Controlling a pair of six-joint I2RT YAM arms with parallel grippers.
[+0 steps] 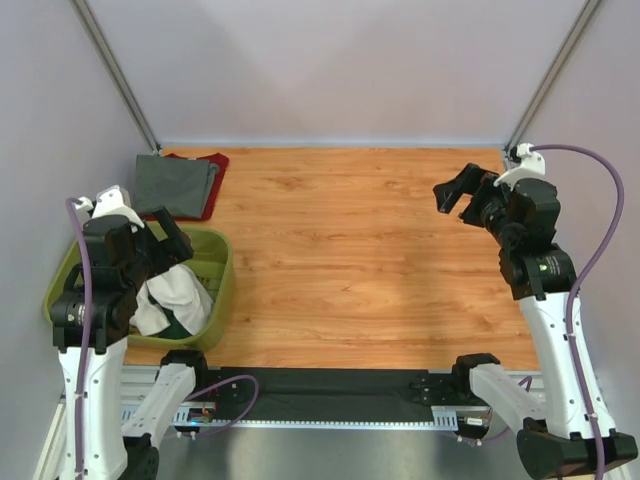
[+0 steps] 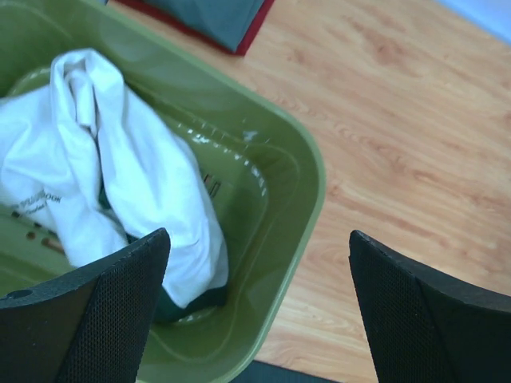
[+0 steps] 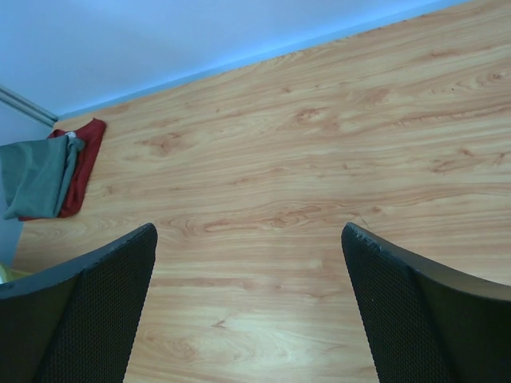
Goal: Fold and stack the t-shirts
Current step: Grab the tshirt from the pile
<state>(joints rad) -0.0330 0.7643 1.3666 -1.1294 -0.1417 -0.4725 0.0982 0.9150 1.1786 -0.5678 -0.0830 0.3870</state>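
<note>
Clearly, the job is about two-thirds done. At the far left, the left end effector [image 2: 259, 239] hangs over the olive-green plastic basket [image 2: 307, 171], its fingers spread wide apart and holding nothing. Below it, the white t-shirt [image 2: 120, 159] lies crumpled in a heap inside the basket, bunched toward one side, with a strip of its dark green part showing under the lower edge of the cloth. It is neither folded nor out on the table [image 1: 360, 240].

Just beyond the basket, in the far left corner of the table, the grey t-shirt [image 1: 175, 185] lies on top of the dark red t-shirt [image 1: 216, 170]. The red shows only as a border along the grey one's far, right and near edges. Both look flat and roughly squared off, so I judge these two already folded and stacked, though the grey one's right edge is a little rumpled.

To the right, the middle of the table is bare wood, with plenty of room for laying out a shirt. At the far right, the right end effector [image 3: 248, 229] hovers above the wood, its fingers wide apart too and gripping nothing.

What is left, by my reckoning: lift the white t-shirt from the basket, spread it, fold it, and set it on the stack.
</note>
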